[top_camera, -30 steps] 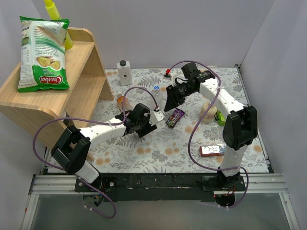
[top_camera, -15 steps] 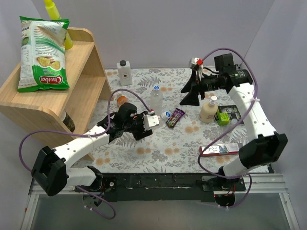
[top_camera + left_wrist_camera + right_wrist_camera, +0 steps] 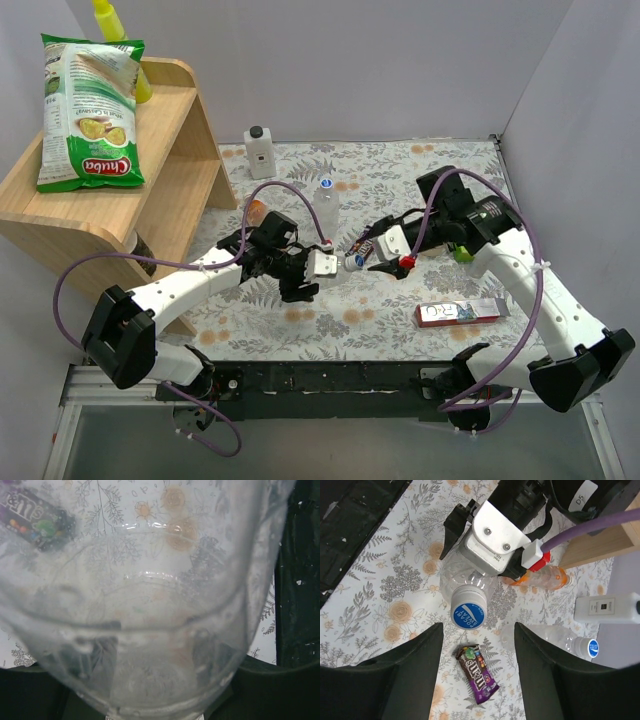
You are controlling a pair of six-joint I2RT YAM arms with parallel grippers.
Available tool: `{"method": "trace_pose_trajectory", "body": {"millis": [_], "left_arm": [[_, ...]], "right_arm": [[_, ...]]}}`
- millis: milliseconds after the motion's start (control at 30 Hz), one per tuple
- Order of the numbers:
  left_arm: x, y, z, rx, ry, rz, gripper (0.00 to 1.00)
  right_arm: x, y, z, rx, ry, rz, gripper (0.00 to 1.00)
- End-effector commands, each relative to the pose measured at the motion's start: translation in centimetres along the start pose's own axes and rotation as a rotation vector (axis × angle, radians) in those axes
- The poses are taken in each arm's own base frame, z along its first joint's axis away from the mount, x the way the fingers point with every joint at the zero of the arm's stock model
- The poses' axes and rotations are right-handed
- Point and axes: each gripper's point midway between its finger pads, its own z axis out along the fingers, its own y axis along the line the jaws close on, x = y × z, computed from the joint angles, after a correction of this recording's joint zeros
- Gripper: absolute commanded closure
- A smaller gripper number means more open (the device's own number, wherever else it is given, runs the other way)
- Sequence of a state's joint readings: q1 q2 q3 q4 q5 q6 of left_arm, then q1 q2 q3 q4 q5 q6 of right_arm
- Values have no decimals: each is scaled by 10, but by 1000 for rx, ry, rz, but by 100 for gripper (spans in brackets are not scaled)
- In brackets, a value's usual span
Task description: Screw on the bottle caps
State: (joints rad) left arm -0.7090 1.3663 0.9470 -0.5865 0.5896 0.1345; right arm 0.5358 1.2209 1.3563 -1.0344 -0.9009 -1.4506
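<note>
Floral counter (image 3: 330,305) blurs behind the clear bottle (image 3: 150,630) my left tool (image 3: 330,264) grips, its fingers hidden; my open right tool (image 3: 477,630) has swung over the cap (image 3: 468,608).

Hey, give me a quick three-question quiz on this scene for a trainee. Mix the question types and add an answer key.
1. True or false: the left tool grips a clear bottle.
2. Around that bottle's cap, the right tool is: A) clamped shut on it; B) open, one finger on each side, not touching; C) out of view.
3. Short answer: how many blue-and-white caps show in the right wrist view?

Key: 1 true; 2 B; 3 two.
</note>
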Motion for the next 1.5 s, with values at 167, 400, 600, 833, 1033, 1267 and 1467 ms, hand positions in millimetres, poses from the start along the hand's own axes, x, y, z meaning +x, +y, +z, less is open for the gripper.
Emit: {"method": "trace_pose_trajectory", "body": {"millis": [167, 400, 600, 833, 1033, 1267, 1467], "left_arm": [[-26, 2, -9, 12, -73, 49, 100], [-27, 4, -9, 4, -79, 52, 100], [-27, 6, -7, -3, -80, 45, 100], [-34, 35, -6, -135, -93, -5, 100], [-40, 99, -19, -554, -69, -123, 100], [-16, 112, -17, -669, 66, -180, 100], [2, 63, -18, -440, 64, -112, 100]], "right_arm": [[-7, -2, 11, -25, -3, -156, 39], [-3, 9, 16, -86, 12, -176, 46], [-11, 1, 17, -72, -14, -134, 60], [-11, -35, 27, 29, -29, 306, 80], [37, -52, 55, 62, 122, 1020, 92], [36, -73, 52, 25, -48, 1365, 75], [24, -82, -10, 119, -47, 871, 29]]}}
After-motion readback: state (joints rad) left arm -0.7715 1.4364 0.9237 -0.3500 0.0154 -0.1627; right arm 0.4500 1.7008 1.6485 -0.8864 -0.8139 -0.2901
